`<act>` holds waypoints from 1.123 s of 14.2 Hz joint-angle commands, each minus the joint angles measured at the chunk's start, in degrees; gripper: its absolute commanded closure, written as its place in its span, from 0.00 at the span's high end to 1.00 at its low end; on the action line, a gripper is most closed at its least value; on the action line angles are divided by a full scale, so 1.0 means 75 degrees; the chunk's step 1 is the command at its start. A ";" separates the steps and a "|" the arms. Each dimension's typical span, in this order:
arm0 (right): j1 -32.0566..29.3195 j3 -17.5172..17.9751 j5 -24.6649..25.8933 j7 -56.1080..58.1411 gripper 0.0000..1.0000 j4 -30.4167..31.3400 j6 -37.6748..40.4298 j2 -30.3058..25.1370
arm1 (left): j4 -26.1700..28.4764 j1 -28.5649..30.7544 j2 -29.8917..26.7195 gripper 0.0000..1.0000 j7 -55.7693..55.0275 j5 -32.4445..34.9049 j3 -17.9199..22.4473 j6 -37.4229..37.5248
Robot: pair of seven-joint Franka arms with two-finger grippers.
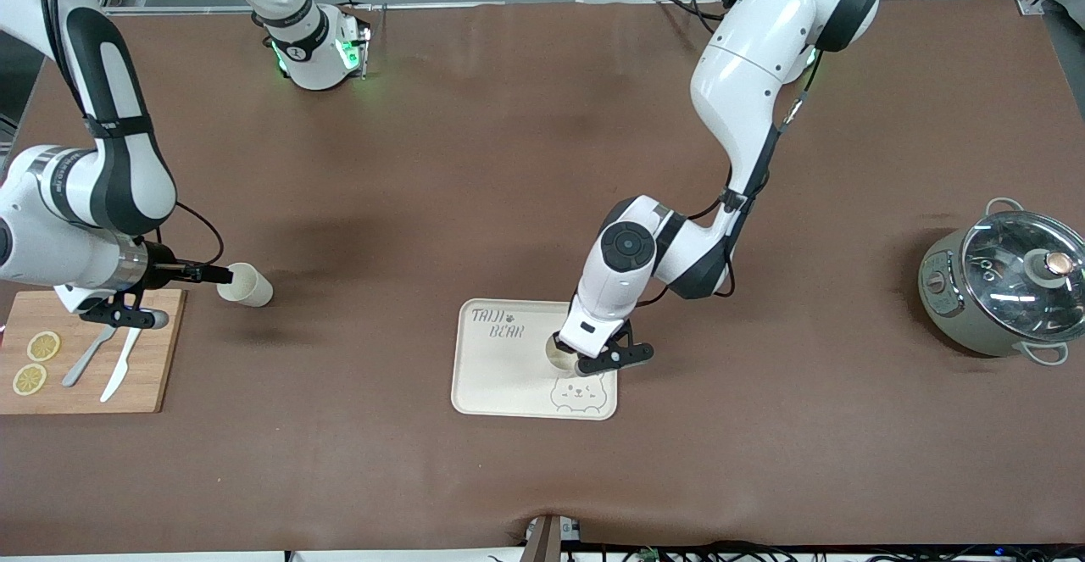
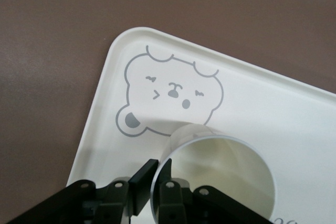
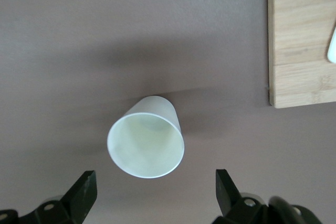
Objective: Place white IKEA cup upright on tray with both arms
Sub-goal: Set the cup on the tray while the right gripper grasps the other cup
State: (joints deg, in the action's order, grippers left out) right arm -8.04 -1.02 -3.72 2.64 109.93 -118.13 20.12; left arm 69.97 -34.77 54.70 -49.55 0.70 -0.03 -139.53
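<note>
My left gripper pinches the rim of one upright white cup on the tray. My right gripper stands spread before the second cup, upright on the table beside the cutting board at the right arm's end. Next I'd let go left, then close right on it.

High front camera; wrist cameras look down close

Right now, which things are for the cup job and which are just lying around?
For the job: tray; cup on tray, its rim held by the left gripper; second cup on the table, by the open right gripper.
Lying about: cutting board, lemon slices, knife, spoon, pot.
</note>
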 commanded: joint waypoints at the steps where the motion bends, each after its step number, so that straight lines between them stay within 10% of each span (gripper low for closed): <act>1: -0.0181 0.0089 0.0051 0.0046 1.00 0.0459 -0.0315 -0.0245 | -0.0177 -0.0075 0.0112 0.00 -0.0096 -0.0023 0.0098 -0.0064; 4: -0.0216 0.0089 0.0062 0.0058 1.00 0.0588 -0.0596 -0.0221 | -0.0177 -0.0040 0.0089 0.15 -0.0073 -0.0034 0.0098 -0.0064; 6: -0.0263 0.0101 0.0062 0.0069 1.00 0.0740 -0.0830 -0.0209 | -0.0177 -0.0028 0.0054 0.88 -0.0073 -0.0023 0.0098 -0.0064; 7: -0.0263 0.0089 0.0062 0.0069 1.00 0.0776 -0.0971 -0.0209 | -0.0177 -0.0028 0.0042 1.00 -0.0096 -0.0023 0.0098 -0.0064; 16: -0.0275 0.0101 0.0062 0.0069 1.00 0.1280 -0.1955 -0.0104 | -0.0177 -0.0063 -0.0672 1.00 -0.0413 -0.0081 0.0098 0.0355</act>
State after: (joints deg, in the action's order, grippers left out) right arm -8.93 -1.23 -3.64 2.65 117.33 -130.57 20.12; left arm 67.73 -34.66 52.87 -51.87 0.70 0.15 -139.55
